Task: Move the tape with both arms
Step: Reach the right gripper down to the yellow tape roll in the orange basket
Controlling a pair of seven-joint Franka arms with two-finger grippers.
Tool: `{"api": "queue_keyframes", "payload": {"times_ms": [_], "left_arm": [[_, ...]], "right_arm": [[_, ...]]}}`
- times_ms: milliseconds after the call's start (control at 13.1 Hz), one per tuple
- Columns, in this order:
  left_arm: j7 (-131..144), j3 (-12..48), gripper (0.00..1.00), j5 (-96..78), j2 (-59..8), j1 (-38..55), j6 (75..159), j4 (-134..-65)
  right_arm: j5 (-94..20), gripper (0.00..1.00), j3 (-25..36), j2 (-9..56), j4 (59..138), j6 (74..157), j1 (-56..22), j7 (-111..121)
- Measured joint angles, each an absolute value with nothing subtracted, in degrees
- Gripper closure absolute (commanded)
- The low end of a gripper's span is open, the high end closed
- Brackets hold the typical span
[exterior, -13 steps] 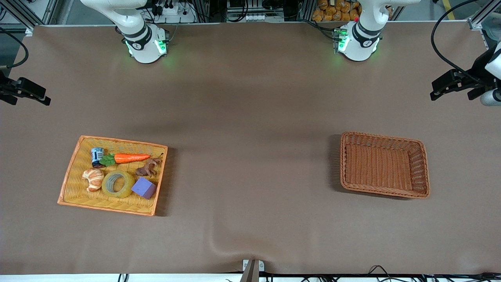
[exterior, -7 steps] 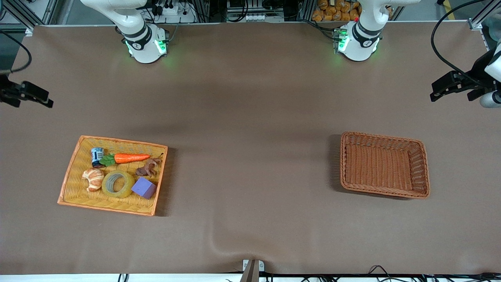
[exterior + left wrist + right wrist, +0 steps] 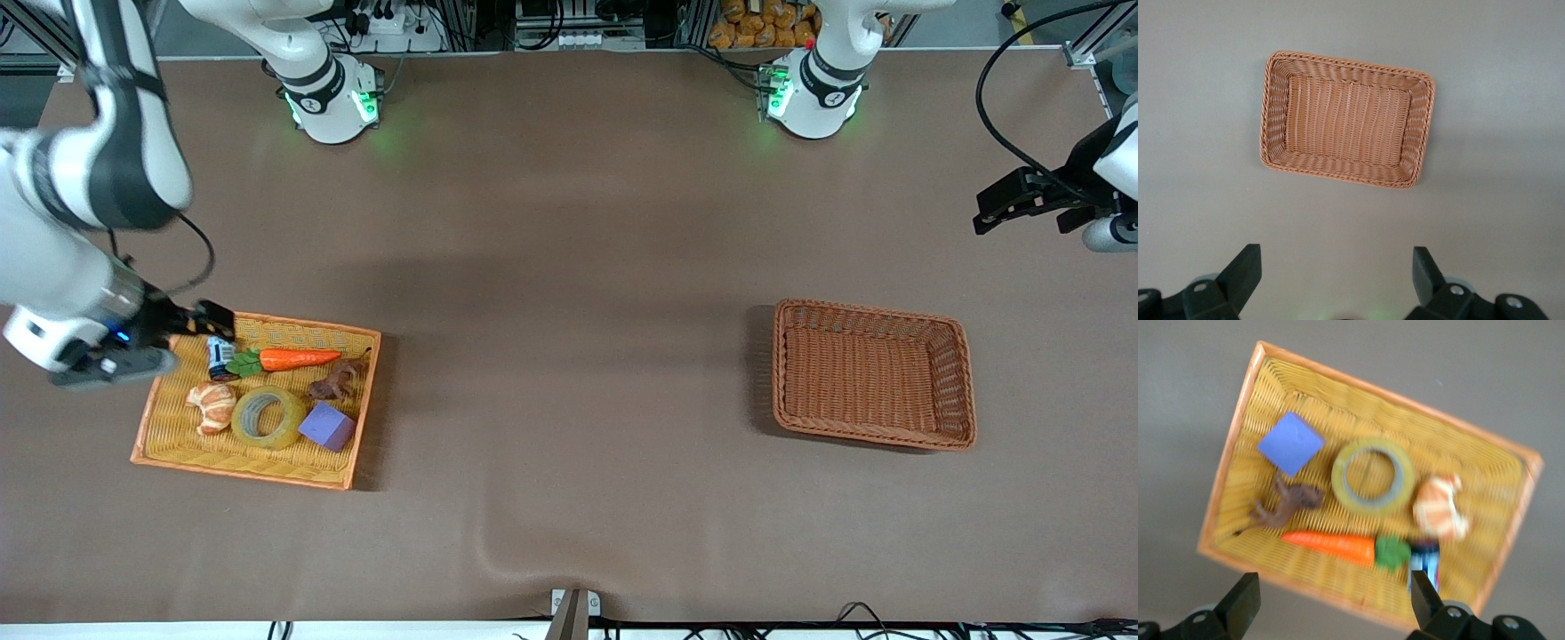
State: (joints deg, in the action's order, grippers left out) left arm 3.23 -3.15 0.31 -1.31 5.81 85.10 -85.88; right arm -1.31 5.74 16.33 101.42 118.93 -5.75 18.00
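Note:
The tape [image 3: 267,416], a translucent yellow ring with a grey core, lies flat in the yellow tray [image 3: 284,323], between a croissant and a purple cube. It also shows in the right wrist view [image 3: 1373,475]. My right gripper [image 3: 216,320] is open and empty, up in the air over the tray's rim by the small can; in its wrist view [image 3: 1335,593] the tape is apart from its jaws. My left gripper [image 3: 989,212] is open and empty, over bare table at the left arm's end. Its own view [image 3: 1337,270] looks down on the brown basket.
The yellow tray [image 3: 1239,410] also holds a carrot [image 3: 298,358], a croissant [image 3: 212,406], a purple cube [image 3: 326,427], a brown toy animal [image 3: 336,382] and a small can [image 3: 219,354]. An empty brown wicker basket [image 3: 876,308] stands toward the left arm's end and shows in the left wrist view [image 3: 1345,61].
My right arm has swung in from the table's edge, and its gripper is now over the yellow tray's rim. My left gripper has barely moved. Nothing in the tray has shifted.

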Motion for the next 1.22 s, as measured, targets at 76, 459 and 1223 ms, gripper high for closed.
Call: {"api": "queue_keyframes", "payload": {"times_ms": [76,459,1223], "left_arm": [[3.2,-3.1,0.00,0.3,-1.3,5.8,85.1,-85.8],[3.2,-2.7,0.00,0.3,-1.9,6.7,85.1,-85.8],[3.3,-1.3,0.00,0.3,-4.0,8.4,85.2,-85.1]], "right_arm": [[-2.4,0.00,5.9,19.7,101.6,122.3,-5.4,21.8],[-4.5,0.00,6.2,32.3,100.8,132.2,-4.3,30.8],[-4.9,1.00,5.8,36.6,99.3,134.7,-4.6,31.1]]}}
